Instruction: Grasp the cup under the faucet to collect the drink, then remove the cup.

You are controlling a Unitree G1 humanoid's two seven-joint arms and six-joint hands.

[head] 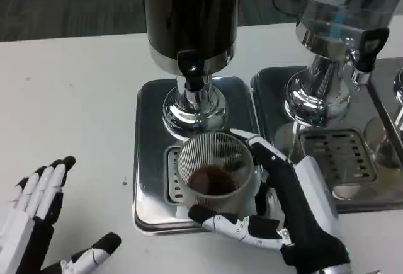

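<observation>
Ribbed clear cup [214,172], upright in the air above the left dispenser's steel tray [146,154], just in front of the chrome pedestal and roughly below the black faucet [191,67]; a shallow pool of dark drink [213,179] lies at its bottom, the greater part of the cup unfilled. Right hand [277,214], wrapped around the cup: thumb across the near wall, fingers [264,150] curving round the far right side, both touching the wall; the cup is held. Handling, as a judgement: a thin-walled cup of this kind is probably light and somewhat flexible, so that a hard squeeze could buckle the wall and push liquid upward; the ribbing ought to give the fingers purchase; the best hold appears to be the one shown, at mid-height on opposite sides, below the rim and clear of the faucet; with liquid inside it should be kept upright and drawn out level toward the near edge of the tray. Left hand [38,223], raised above the near left of the white table [69,97], well apart from the tray, fingers spread and holding nothing. Dark-bodied dispenser [189,16] stands above the faucet; a second dispenser [340,28], with its own black tap and perforated tray, stands to the right. No brand, label or legible writing can be made out on cup, dispensers or trays.
</observation>
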